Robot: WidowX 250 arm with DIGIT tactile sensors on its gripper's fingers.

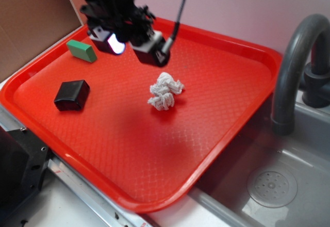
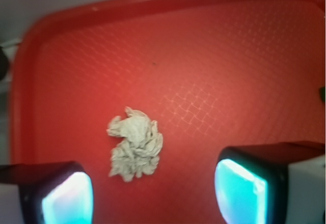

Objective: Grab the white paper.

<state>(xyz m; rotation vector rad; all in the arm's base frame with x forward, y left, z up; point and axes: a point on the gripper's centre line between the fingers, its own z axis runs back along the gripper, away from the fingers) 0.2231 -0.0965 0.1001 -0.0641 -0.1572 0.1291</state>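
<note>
The white paper (image 1: 165, 91) is a small crumpled wad lying on the red tray (image 1: 216, 108), near its middle. In the wrist view the white paper (image 2: 135, 143) lies just ahead of the fingers, nearer the left one. My gripper (image 1: 133, 49) hangs open above the tray, up and to the left of the wad, not touching it. Its two glowing pads (image 2: 239, 191) stand wide apart with bare tray between them, and my gripper (image 2: 153, 196) holds nothing.
A green rectangular block (image 1: 81, 50) lies at the tray's far left, and a black squarish block (image 1: 71, 95) sits nearer its left edge. To the right are a grey sink (image 1: 289, 185) and a curved faucet (image 1: 294, 62). Brown board stands at the back left.
</note>
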